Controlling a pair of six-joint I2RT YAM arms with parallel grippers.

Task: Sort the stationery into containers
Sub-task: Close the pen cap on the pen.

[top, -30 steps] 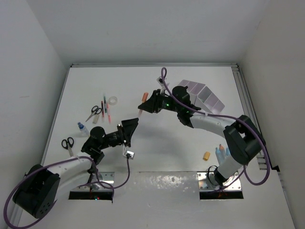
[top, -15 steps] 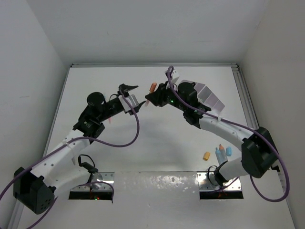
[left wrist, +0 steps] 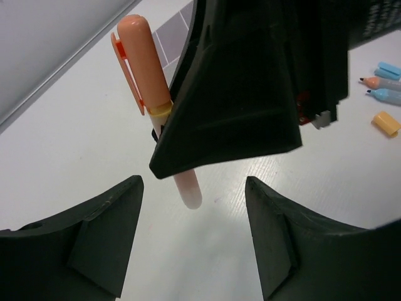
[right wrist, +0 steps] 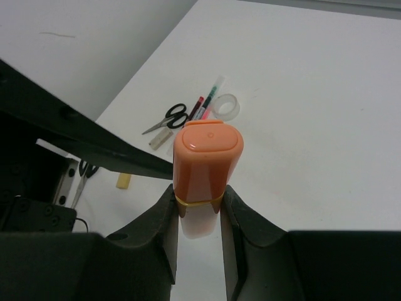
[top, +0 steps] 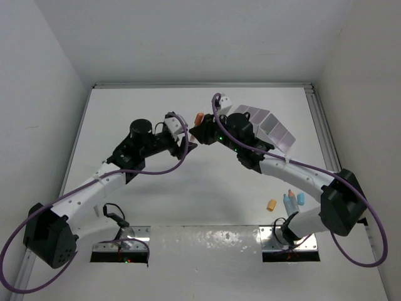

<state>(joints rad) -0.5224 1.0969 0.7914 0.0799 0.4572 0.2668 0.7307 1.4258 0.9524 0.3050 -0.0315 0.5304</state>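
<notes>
Orange in colour, a small stub (top: 271, 204) lay toward the near right corner of the desk (top: 207, 188), just beside some blue-capped pens (top: 292, 199). Mid-desk and raised off the surface, the right end effector (right wrist: 198, 210) pinched an orange-capped marker (left wrist: 150, 94) across its barrel just under the cap, so the cap stuck out one side and the pale bare end the other. The left end effector (left wrist: 191, 207) stood spread, its fingers (left wrist: 106, 232) either side of that bare end and apart from it. The marker's long axis pointed roughly into the gap, so the left arm (top: 94, 188) looked placed to take it. Beyond, toward the far right corner, sat the white organiser (top: 269, 125), nearer the right arm (top: 301, 175). From overhead the left arm hid the scissors (right wrist: 168, 119) and tape ring (right wrist: 225, 106), and most of the marker's barrel was covered.
</notes>
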